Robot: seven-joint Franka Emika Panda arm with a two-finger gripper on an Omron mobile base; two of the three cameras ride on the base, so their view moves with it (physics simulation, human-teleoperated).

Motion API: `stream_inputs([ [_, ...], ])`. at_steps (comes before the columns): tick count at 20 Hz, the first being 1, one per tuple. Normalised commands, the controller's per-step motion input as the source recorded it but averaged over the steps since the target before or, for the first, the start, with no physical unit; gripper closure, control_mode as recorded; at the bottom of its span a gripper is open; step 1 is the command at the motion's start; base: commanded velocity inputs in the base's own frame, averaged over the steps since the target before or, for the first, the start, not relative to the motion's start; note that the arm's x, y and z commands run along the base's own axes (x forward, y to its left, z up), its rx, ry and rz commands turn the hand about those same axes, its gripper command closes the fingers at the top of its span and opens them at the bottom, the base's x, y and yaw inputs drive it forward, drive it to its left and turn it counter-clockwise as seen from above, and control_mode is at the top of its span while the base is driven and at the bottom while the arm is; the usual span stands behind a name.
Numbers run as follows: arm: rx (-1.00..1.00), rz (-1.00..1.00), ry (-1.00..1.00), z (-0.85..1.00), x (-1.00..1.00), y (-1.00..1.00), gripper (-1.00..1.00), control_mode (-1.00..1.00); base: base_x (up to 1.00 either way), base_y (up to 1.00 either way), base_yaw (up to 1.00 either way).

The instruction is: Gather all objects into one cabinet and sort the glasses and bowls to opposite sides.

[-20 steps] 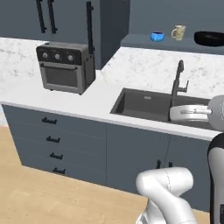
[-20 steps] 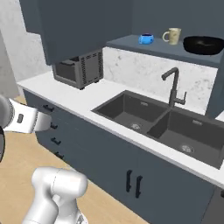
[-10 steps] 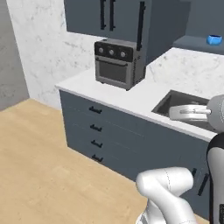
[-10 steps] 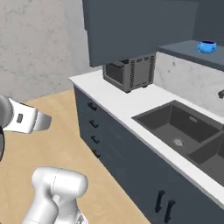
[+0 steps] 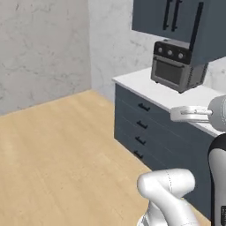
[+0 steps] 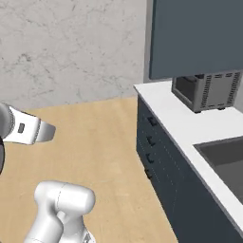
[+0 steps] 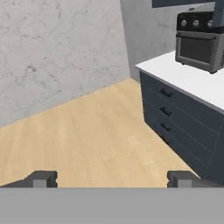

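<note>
My gripper (image 7: 113, 179) is open, its two dark fingertips (image 7: 43, 178) wide apart with nothing between them, pointing over bare wooden floor to the left of the counter. The dark slate-blue wall cabinet (image 5: 176, 17) with long black bar handles hangs above the toaster oven. Its flat side face (image 6: 199, 38) shows in the right base view. The glasses and bowls are out of view.
A dark toaster oven (image 5: 176, 66) (image 6: 206, 92) (image 7: 199, 41) stands on the white counter (image 5: 150, 86) (image 6: 175, 114). Lower drawers (image 5: 141, 128) with short handles sit beneath it. A dark sink (image 6: 225, 159) lies at the right. Wooden floor (image 5: 57, 150) runs to a grey wall (image 7: 57, 52).
Every view has swung left with the base. The sink and the shelf with the vessels slid off to the right, while floor and wall came in. The gripper stays open.
</note>
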Motion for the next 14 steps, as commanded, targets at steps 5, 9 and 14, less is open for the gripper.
stream_inputs([
  [5,0.00,0.00,0.00,0.00,0.00,0.00,-1.00,1.00,0.00,0.39,0.62],
  [9,0.00,0.00,0.00,0.00,0.00,0.00,-1.00,1.00,0.00,0.40,0.62],
  [14,0.00,0.00,0.00,0.00,0.00,0.00,-1.00,1.00,0.00,0.42,0.64],
])
